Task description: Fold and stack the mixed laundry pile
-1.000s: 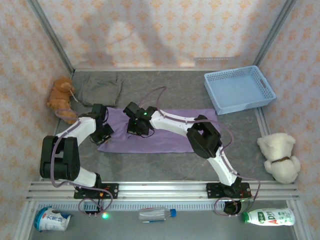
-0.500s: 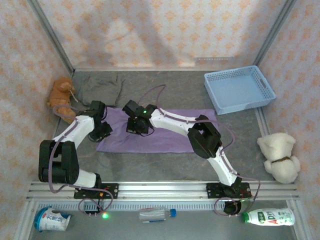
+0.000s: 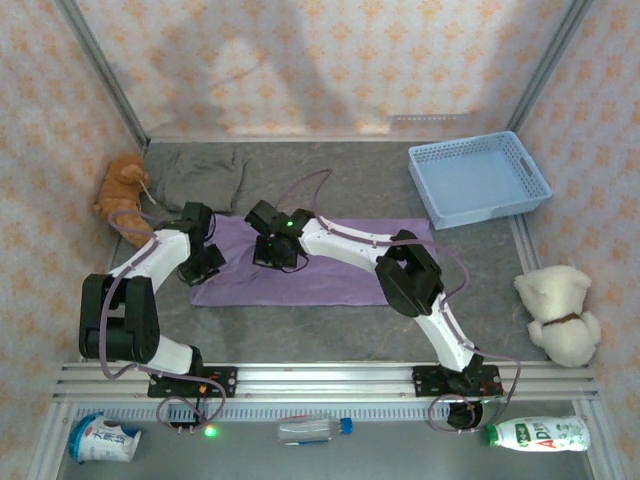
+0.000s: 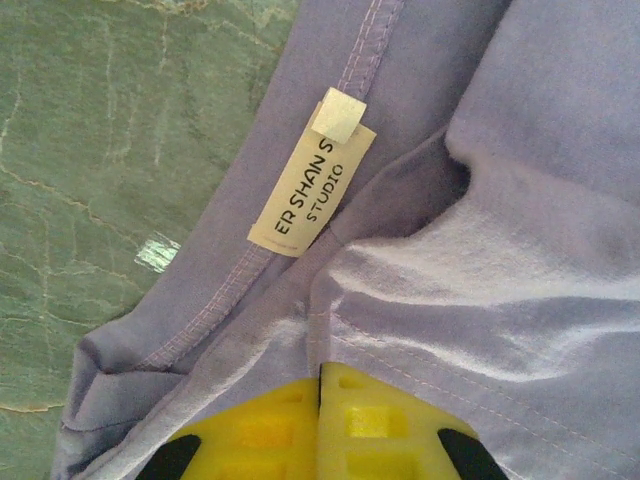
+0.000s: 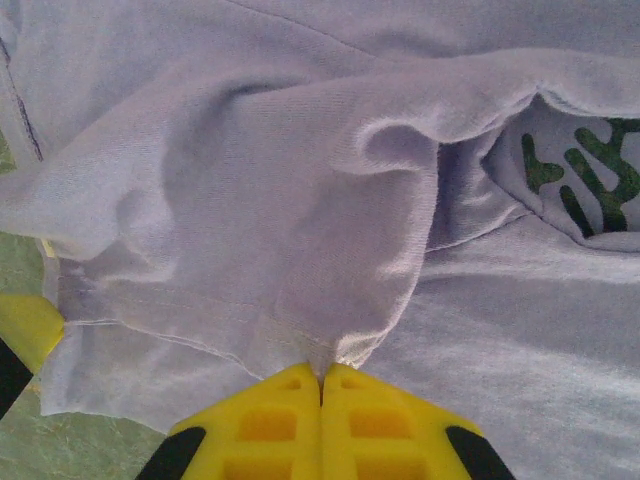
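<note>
My left fingers are pressed together with no gap between them. They pinch a fold of the lavender shirt near its neckline. A cream woven label printed with "STUDIO" lies on the cloth just past my fingertips.

My right fingers are closed just as tightly. A ridge of the same shirt rises from between them, and the dark green chest mark shows under a fold to the right.

From above, the shirt lies spread across the middle of the grey bench, and both of my arms reach onto its left half. The grey-brown trouser piece lies folded at the far left corner, beside an orange plush toy. A light blue basket stands at the far right, well apart from the shirt. A cream plush toy sits on the right, nearer the arms' side of the bench.
</note>
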Tool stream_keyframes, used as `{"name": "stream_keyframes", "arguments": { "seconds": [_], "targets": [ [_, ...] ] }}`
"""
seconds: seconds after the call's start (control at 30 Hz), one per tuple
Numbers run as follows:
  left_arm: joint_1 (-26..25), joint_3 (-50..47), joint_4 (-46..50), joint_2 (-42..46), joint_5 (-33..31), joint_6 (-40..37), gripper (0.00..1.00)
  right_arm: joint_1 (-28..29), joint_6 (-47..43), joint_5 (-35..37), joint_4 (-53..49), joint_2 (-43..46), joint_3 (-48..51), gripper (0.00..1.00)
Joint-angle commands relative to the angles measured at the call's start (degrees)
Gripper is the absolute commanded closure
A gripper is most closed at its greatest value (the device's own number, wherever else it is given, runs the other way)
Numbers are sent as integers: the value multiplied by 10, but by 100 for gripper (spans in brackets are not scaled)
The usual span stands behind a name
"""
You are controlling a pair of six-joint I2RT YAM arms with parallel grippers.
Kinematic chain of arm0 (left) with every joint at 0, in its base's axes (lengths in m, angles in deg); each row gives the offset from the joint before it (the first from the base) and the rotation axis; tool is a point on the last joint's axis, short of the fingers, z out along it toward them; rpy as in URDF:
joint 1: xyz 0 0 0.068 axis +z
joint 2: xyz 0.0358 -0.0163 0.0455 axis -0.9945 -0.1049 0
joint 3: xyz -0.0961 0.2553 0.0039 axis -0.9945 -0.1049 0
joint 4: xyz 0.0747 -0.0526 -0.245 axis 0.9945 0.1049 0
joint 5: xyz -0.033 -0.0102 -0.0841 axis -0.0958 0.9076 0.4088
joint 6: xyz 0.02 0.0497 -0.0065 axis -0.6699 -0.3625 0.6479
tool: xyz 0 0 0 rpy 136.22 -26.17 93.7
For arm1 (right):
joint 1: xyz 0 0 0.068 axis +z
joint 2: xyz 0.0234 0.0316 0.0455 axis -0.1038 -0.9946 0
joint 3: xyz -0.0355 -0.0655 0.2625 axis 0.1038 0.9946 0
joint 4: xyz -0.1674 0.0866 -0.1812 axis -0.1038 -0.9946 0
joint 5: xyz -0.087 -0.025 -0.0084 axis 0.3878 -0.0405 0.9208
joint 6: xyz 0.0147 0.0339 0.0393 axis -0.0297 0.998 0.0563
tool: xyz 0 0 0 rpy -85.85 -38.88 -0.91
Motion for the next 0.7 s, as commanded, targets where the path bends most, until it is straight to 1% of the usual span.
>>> {"name": "stream_keyframes", "arguments": {
  "seconds": [0.0, 0.1, 0.17, 0.2, 0.27, 0.4, 0.5, 0.57, 0.63, 0.67],
  "targets": [
    [-1, -3, 31, 39, -9, -5, 100, -2, -6, 2, -24, 5, -17, 100],
    [0, 8, 62, 89, -9, -17, 100, -2, -8, -14, -46, 17, -13, 100],
    [6, 14, 86, 122, -14, -17, 100, -1, -3, -42, -65, 19, -9, 100],
    [10, 15, 96, 133, -13, -33, 100, 0, 1, -52, -71, 20, -6, 100],
    [19, 15, 114, 152, -7, -39, 100, 8, 2, -72, -77, 24, 1, 100],
    [21, -9, 130, 165, 1, -37, 100, 26, -7, -86, -126, 25, -2, 100],
    [21, -34, 116, 165, 2, -24, 100, 35, 6, -94, -120, 31, 34, 100],
    [21, -34, 107, 158, 4, -23, 100, 35, 19, -105, -104, 33, 57, 98],
    [21, -34, 104, 149, 9, -23, 100, 35, 17, -101, -100, 34, 56, 92],
    [21, -34, 104, 144, 13, -23, 100, 34, 12, -92, -108, 33, 48, 92]
  ]
}}
